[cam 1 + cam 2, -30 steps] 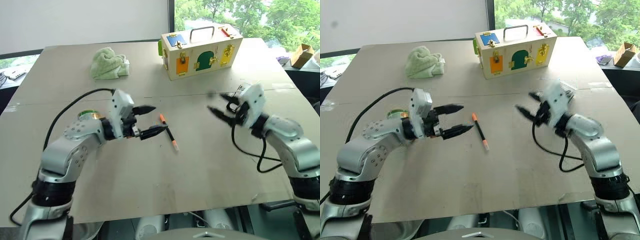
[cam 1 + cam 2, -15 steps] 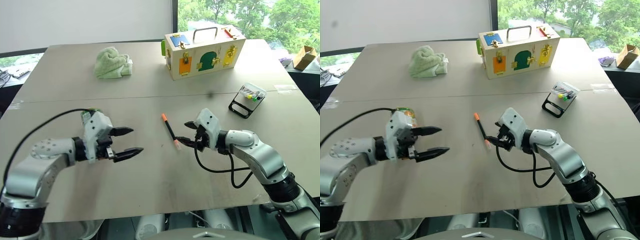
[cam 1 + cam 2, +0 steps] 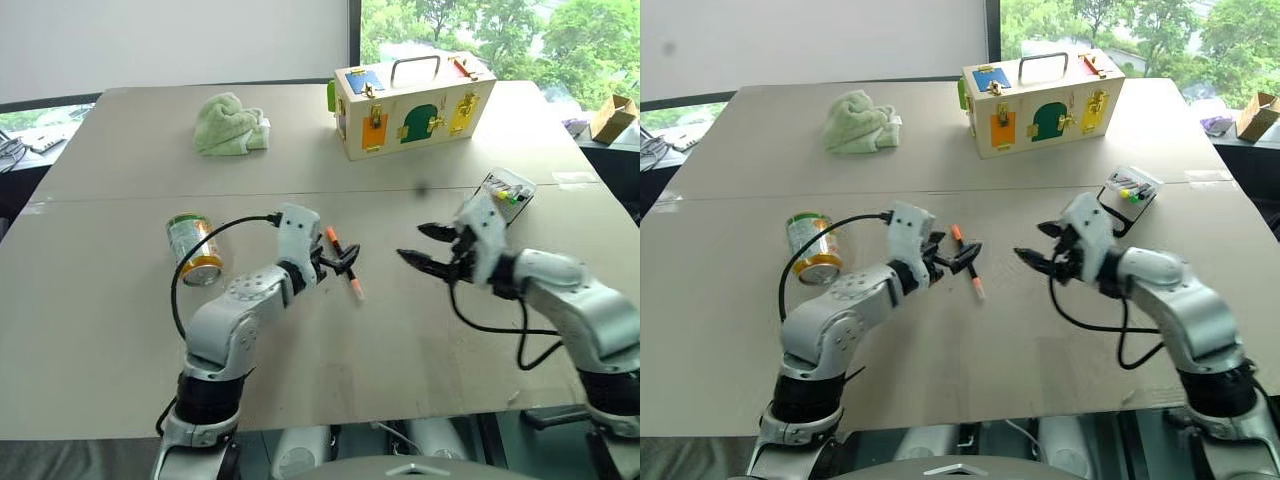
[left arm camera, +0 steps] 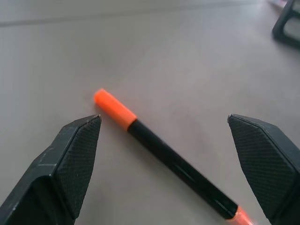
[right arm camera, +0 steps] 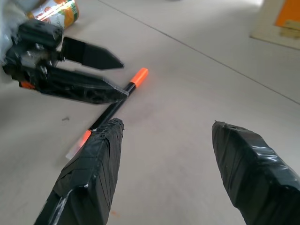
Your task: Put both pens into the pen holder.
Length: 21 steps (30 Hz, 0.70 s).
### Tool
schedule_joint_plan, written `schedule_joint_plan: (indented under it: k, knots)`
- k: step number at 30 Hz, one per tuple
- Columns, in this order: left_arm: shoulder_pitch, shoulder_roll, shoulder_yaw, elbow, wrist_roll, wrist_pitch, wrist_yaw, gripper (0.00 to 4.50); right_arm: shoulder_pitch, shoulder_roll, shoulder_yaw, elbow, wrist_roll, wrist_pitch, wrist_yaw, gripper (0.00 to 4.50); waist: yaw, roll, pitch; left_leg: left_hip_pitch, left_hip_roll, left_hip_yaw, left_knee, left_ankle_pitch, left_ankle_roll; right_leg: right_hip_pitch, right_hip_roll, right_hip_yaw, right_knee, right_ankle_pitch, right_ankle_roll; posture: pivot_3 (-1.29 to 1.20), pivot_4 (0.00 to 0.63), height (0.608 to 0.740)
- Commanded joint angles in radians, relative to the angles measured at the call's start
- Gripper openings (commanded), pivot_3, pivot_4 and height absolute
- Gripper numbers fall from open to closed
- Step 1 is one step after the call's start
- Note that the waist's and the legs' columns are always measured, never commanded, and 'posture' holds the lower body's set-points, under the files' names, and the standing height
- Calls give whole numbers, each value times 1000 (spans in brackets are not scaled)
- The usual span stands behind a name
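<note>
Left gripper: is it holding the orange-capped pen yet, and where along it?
Nothing is held. The left gripper is open with its fingers either side of the pen, which lies on the table.

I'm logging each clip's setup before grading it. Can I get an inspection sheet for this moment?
Surface: grey table, seam across.
Job's things: orange-capped pen lying flat; pen holder near the right arm.
Clutter: can on its side, green cloth, wooden latch box.
Grippers: left tool open, straddling the pen; right tool open, holding nothing.
Cables: black loops on both arms.
Surroundings: window, trees.
</note>
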Motion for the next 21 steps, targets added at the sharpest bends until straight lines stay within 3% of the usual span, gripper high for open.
schedule_joint_plan:
  k: [1,7,10,18,21]
  knots:
    - [-36,-4,-79,28,86,65,63,4500,43,-53,-83,-74,76,37,38,3207,2,0,0,0,0,0,0,0,0,0,0,0,-1,0,0,0,150,740]
    - [-101,-92,-87,133,143,162,131,4500,86,-100,-153,-123,181,114,40,3207,5,1,-2,3,0,0,1,0,0,3,0,0,2,0,0,0,150,740]
    - [-128,-119,-62,168,171,234,162,3598,93,-92,-154,-131,193,78,42,3263,5,1,-2,4,0,-1,3,0,1,3,0,0,5,0,0,0,150,740]
    - [-140,-67,-84,210,262,225,168,52,126,-84,-143,-153,229,42,37,3263,1,2,-3,8,-1,0,5,0,0,5,0,3,12,0,0,0,150,740]
    - [-137,-73,-54,214,246,128,126,52,120,-82,-134,-141,224,39,25,3263,1,2,-3,15,0,1,4,0,1,11,0,3,11,0,0,0,150,740]
